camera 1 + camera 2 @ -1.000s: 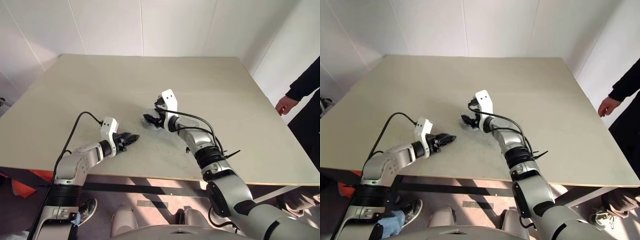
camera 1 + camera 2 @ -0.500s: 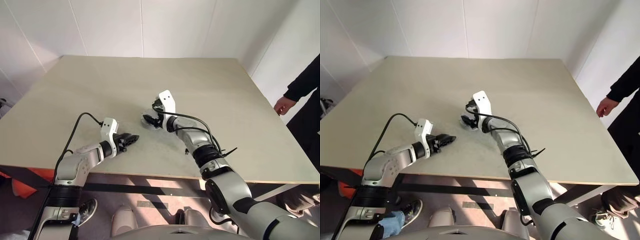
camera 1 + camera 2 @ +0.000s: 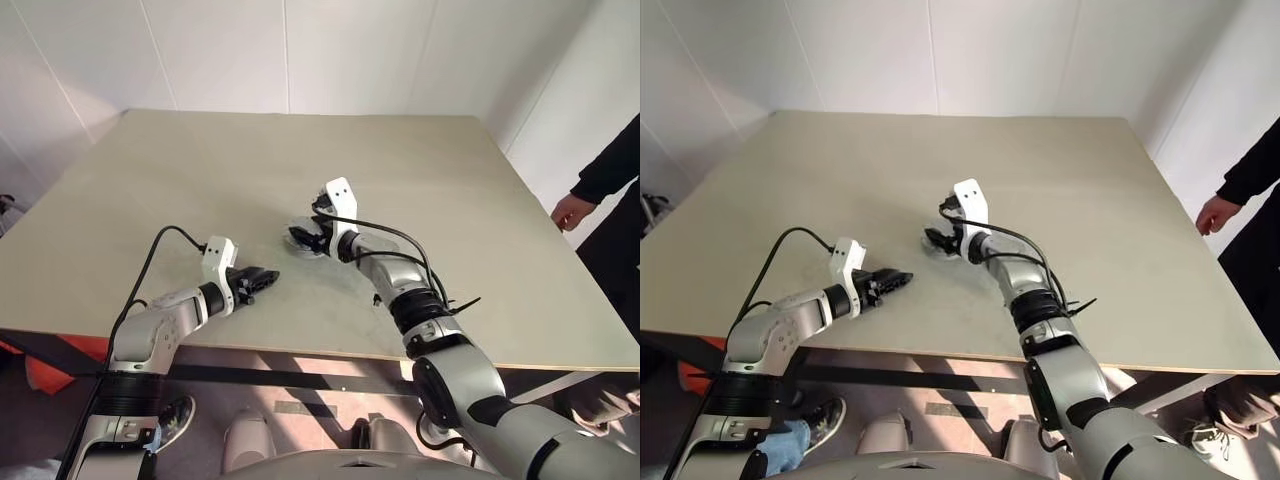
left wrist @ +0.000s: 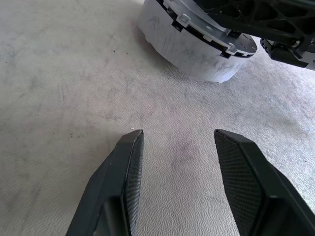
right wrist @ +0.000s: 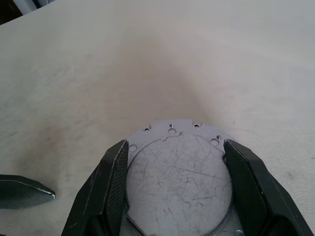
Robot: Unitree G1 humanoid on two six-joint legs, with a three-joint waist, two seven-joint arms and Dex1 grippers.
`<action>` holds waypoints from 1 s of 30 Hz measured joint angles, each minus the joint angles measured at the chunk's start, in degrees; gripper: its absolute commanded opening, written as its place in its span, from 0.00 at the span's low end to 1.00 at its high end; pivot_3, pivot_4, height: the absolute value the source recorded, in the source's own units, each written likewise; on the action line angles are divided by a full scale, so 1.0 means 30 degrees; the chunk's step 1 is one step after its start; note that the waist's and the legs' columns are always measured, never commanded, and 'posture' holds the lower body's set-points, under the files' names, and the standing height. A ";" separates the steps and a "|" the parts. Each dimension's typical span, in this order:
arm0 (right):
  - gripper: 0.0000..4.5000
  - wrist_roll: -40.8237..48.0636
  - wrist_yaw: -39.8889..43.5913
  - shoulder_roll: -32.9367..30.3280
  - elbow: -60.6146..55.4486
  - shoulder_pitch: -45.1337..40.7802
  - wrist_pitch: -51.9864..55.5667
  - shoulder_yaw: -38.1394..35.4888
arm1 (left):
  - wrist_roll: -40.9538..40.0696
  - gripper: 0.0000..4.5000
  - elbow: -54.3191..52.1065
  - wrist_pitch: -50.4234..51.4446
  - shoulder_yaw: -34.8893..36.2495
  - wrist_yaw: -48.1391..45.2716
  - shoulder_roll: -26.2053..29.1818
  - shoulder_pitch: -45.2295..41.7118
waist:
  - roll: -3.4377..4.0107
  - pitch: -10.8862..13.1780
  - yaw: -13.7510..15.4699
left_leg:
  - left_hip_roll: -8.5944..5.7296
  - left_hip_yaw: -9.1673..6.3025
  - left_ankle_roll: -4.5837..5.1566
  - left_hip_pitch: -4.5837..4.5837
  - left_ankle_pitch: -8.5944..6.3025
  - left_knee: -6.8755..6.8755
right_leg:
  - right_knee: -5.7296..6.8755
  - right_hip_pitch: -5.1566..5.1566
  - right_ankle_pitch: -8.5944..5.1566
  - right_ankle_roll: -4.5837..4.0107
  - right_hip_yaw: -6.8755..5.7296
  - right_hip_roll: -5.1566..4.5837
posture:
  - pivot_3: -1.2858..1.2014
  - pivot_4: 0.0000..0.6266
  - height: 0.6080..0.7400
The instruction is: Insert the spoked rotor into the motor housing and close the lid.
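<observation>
From the head, a wide beige table [image 3: 420,160] with a matte, faintly scuffed top fills the middle, with white panelled walls [image 3: 350,50] behind it from ten to two o'clock. At three o'clock a person's hand [image 3: 572,210] and dark sleeve [image 3: 610,165] hang beside the table's edge, well apart from the arms. Near the table's centre lies the motor housing [image 3: 303,234], a pale round puck, and the right gripper [image 3: 308,236] sits over it. The left gripper [image 3: 262,278] rests low at about seven o'clock from the puck, near but apart. A black cable [image 3: 150,262] loops over the left arm.

The left wrist camera shows its two black fingers [image 4: 123,187] spread apart above bare, pebbled tabletop, nothing between them. The housing [image 4: 197,44] stands ahead at twelve o'clock, its pale wall scratched, the other gripper's black frame over it.

The right wrist camera shows its fingers [image 5: 115,182] wide, one on each side of the scratched disc-shaped lid [image 5: 179,172] on top of the housing, pressed against its rim. The tip of the left gripper [image 5: 24,191] shows at eight o'clock.
</observation>
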 measured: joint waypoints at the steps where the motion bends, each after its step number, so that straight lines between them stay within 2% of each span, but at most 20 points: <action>1: 0.66 0.0002 0.0240 -0.0041 -0.0387 0.0142 0.0163 0.0046 | 0.0001 0.54 0.0000 -0.0001 0.0000 -0.0039 0.0000 -0.0014 | 0.0001 0.0001 0.0002 | 0.0001 0.0000 0.0000 -0.0001 0.0000 -0.0001 | 0.0000 -0.0001 0.0006 -0.0011 -0.0001 0.0000 | 0.52 0.00 1.00; 8: 0.66 -0.0017 0.0586 -0.0033 -0.1313 0.0544 0.0599 0.0096 | 0.0033 0.54 0.0027 -0.0004 -0.0001 -0.0154 0.0014 -0.0111 | 0.0007 0.0005 -0.0013 | 0.0003 0.0001 0.0001 -0.0029 0.0000 -0.0015 | -0.0014 -0.0039 0.0009 -0.0016 -0.0003 0.0003 | 0.52 0.00 1.00; 13: 0.66 -0.0153 -0.0313 0.0218 -0.0927 0.0432 0.0304 0.0087 | 0.0046 0.54 0.0039 -0.0003 -0.0003 -0.0135 0.0011 -0.0124 | 0.0006 0.0005 -0.0030 | 0.0002 0.0001 0.0001 -0.0029 0.0000 -0.0017 | -0.0014 -0.0041 0.0008 -0.0015 -0.0001 0.0003 | 0.52 0.00 1.00; 30: 0.66 -0.0193 -0.0867 0.0235 -0.0075 0.0081 -0.0257 0.0128 | 0.0084 0.54 0.0100 -0.0006 -0.0030 -0.0183 0.0022 -0.0177 | 0.0006 0.0004 -0.0027 | 0.0002 0.0002 0.0000 -0.0028 0.0000 -0.0016 | -0.0013 -0.0038 0.0009 -0.0016 -0.0001 0.0002 | 0.52 0.00 1.00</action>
